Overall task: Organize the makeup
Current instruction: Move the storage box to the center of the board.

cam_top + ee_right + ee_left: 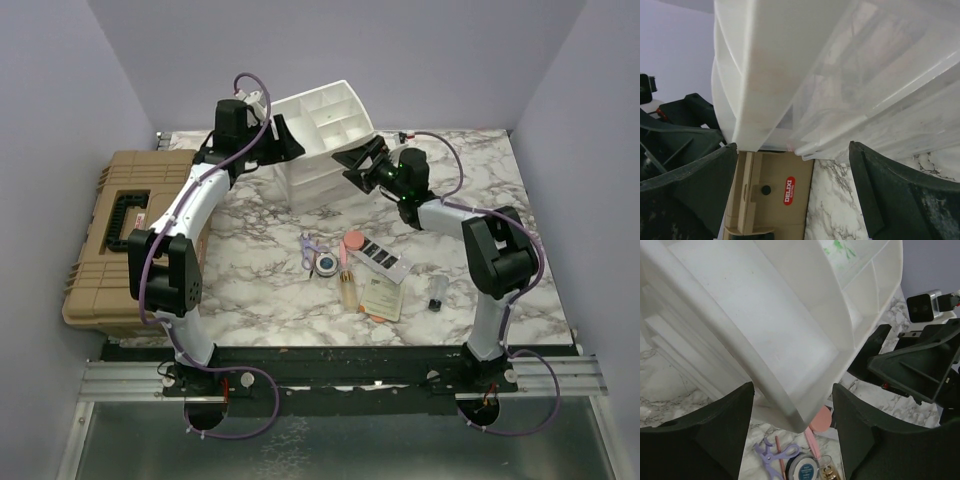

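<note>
The makeup lies in a loose group on the marble table (250, 280): round blue compact (327, 263), pink puff (352, 243), black strip palette (380, 256), amber bottle (348, 291), cream sachet (383, 298) and a dark vial (437, 298) off to the right. My left gripper (290, 140) is open at the left side of the white organizer (325, 120). In the left wrist view (792, 390) the organizer's corner (765, 340) sits between its fingers without touching. My right gripper (352, 160) is open at the organizer's right side, its fingers spread wide below the organizer (790, 60) in the right wrist view (793, 149).
A big tan hard case (120, 230) lies at the left table edge and shows in the right wrist view (775, 190). A purple eyelash curler (308, 246) lies beside the compact. The enclosure walls stand close behind and at both sides.
</note>
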You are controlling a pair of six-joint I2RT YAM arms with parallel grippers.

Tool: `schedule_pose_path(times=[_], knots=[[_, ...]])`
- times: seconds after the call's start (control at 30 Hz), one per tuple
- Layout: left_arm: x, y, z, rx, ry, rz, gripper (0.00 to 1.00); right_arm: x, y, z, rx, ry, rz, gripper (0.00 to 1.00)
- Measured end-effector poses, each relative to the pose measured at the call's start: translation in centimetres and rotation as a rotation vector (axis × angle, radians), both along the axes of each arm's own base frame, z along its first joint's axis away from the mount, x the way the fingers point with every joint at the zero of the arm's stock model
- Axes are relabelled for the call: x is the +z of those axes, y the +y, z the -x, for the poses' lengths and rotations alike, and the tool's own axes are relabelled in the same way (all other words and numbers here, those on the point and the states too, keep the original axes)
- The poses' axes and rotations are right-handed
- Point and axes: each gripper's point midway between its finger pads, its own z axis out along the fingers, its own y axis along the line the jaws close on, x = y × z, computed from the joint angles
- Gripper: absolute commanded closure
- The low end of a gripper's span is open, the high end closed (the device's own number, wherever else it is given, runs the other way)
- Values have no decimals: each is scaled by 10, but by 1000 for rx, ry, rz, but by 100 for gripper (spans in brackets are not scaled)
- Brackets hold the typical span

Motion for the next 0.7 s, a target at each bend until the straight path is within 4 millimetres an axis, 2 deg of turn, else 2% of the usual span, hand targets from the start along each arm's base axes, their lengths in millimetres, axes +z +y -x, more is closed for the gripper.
schedule_pose_path(times=[0.1,0.23,0.37,0.43,0.57,0.7], knots=[[-2,-7,2,-12,7,5,37,-11,4,2,-3,15,-12,1],[-3,-20,8,-30,18,12,38,-7,2,5,-30,-32,-48,1],[-5,-31,13,-43,29,18,39,-11,0,8,-47,-37,-65,2],[-5,-34,14,-46,33,21,39,-5,0,7,-46,-60,-82,5],[-6,-32,14,-29,33,15,33,11,0,6,-45,-120,-141,7],[-6,-23,15,25,22,-10,25,11,1,6,-44,-131,-161,13]])
